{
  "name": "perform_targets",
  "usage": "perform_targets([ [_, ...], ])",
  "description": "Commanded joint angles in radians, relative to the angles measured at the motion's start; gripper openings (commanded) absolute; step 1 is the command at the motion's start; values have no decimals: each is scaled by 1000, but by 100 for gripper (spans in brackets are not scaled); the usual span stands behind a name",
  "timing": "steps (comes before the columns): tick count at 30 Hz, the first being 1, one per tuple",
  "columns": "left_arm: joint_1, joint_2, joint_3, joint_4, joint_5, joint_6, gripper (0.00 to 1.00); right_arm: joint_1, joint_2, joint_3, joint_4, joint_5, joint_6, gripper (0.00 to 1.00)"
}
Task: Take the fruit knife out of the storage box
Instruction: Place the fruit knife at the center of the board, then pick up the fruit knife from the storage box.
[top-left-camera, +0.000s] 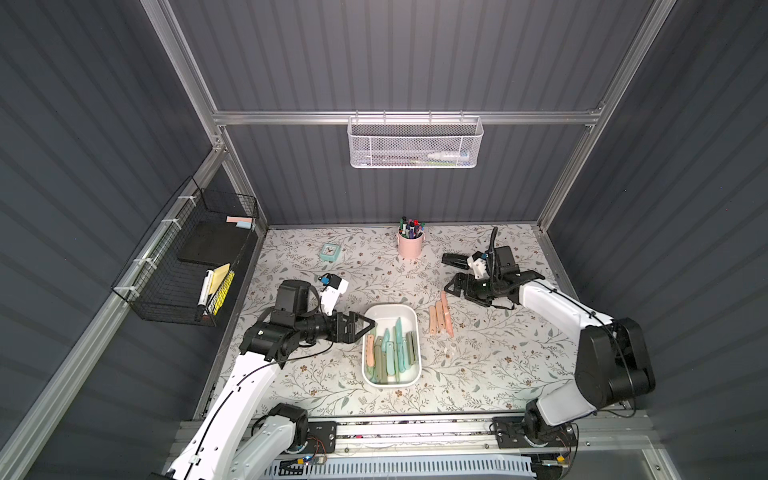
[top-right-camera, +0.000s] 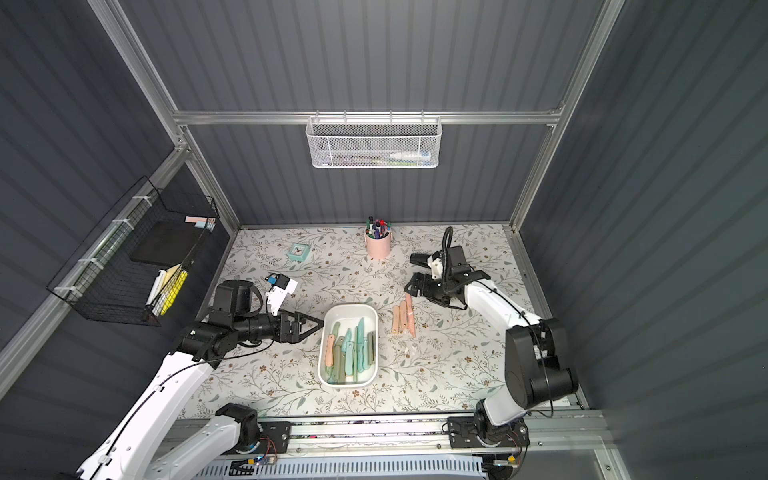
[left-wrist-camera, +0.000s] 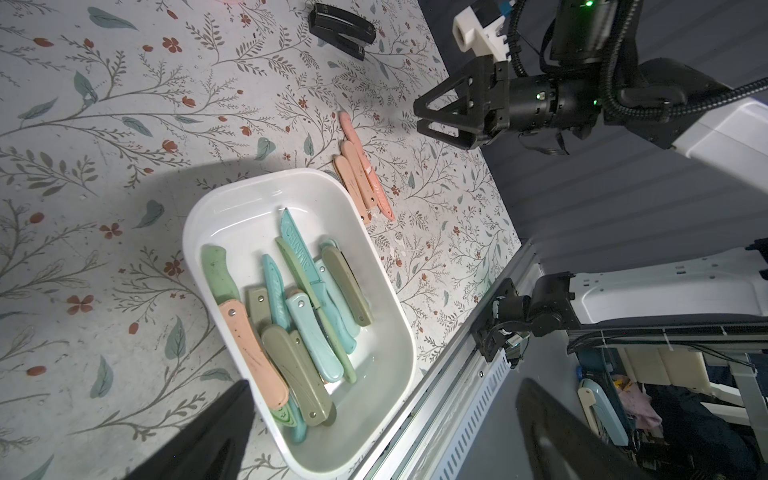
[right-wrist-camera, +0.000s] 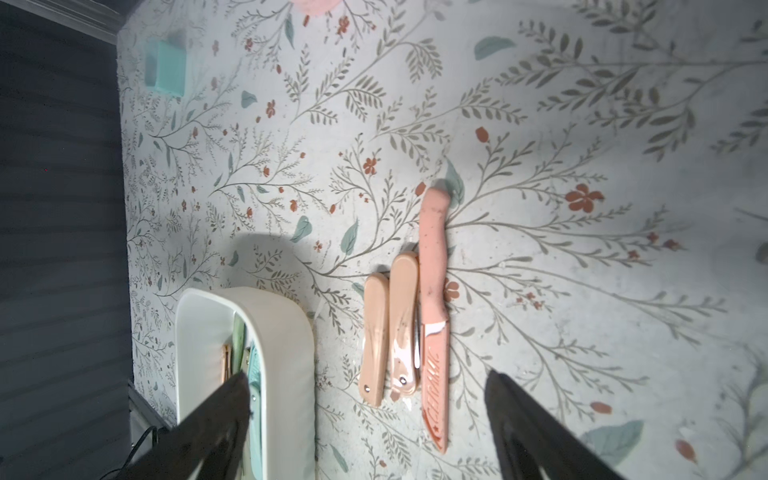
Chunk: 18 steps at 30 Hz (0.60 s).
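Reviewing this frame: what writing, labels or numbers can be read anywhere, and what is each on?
"CERAMIC": on the blade cover of the pink knife, outside the storage box.
"CERAMIC": on the blade cover of the teal knife, inside the storage box.
Print on the tube in the white mesh basket: too small to read.
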Motion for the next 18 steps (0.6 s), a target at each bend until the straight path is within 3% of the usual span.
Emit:
perform_targets([
  [1,-9,-24,-12,-6,5,-1,99,54,-71,-6,-56,87,-22,95],
  [8,-13,-32,-11,-27,-35,7,99,207,-162,28,-155,200,-7,99],
  [18,-27,-139,-6,-139,-196,8,99,371,-159,25,-204,252,15,99],
])
